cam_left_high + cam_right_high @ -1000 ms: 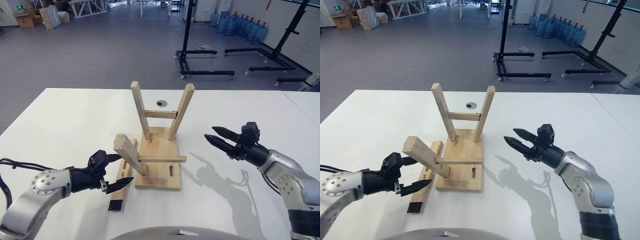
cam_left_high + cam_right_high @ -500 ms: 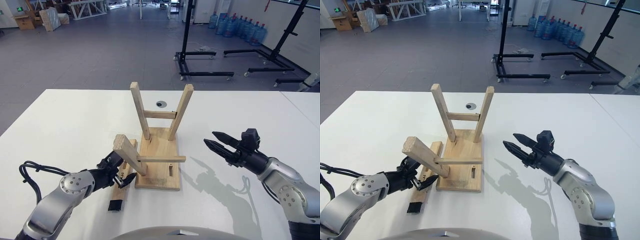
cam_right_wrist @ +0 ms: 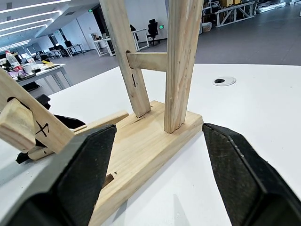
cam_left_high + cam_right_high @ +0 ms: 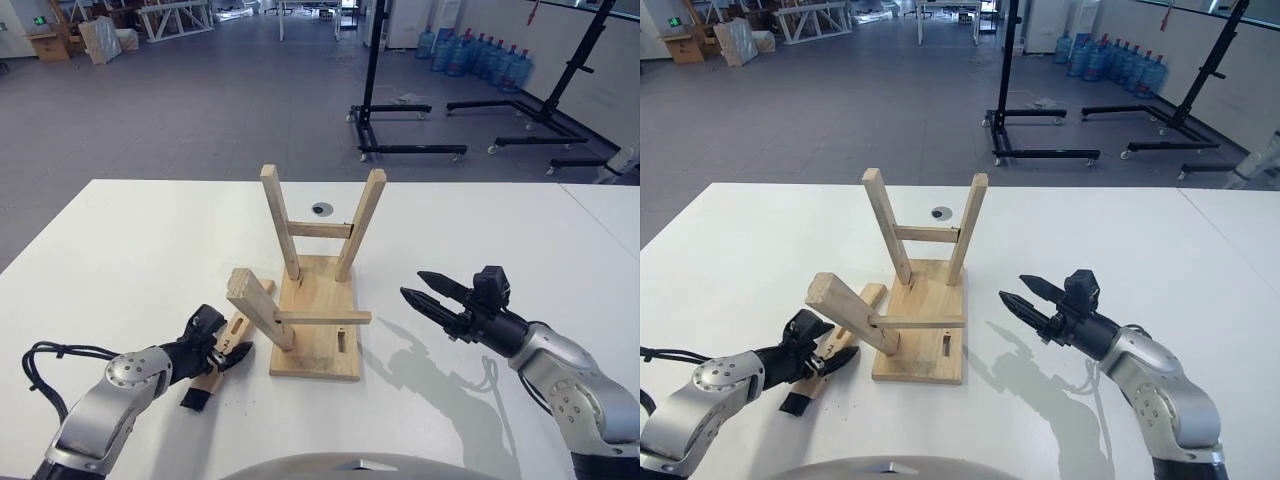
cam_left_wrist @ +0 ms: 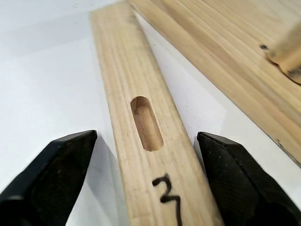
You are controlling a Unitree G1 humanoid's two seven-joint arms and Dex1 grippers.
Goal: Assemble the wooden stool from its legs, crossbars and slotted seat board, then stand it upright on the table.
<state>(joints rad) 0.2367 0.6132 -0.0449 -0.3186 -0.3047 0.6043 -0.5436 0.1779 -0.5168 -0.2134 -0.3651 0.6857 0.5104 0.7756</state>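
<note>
The left gripper (image 5: 146,135) is found low on the table (image 4: 130,250), close to its near edge. Its fingers are spread to either side of the loose leg (image 5: 123,66) at the slot, and no clamping is seen.

Against a second ago, this gripper is brought from beside the leg's near end to a straddling position. That end is swung toward the table's left edge, so the leg now lies at an angle to the seat board (image 4: 320,285).

The board is laid flat at mid-table. Two upright legs (image 4: 283,225) are set at its far end, and a leaning leg (image 4: 255,308) with its crossbar (image 4: 325,318) at its near end.

The right gripper (image 4: 412,283) is held open above the table on the board's right side, slightly nearer the board than before.

The pick-up of the fourth leg is judged imminent, and assembly is judged incomplete.
</note>
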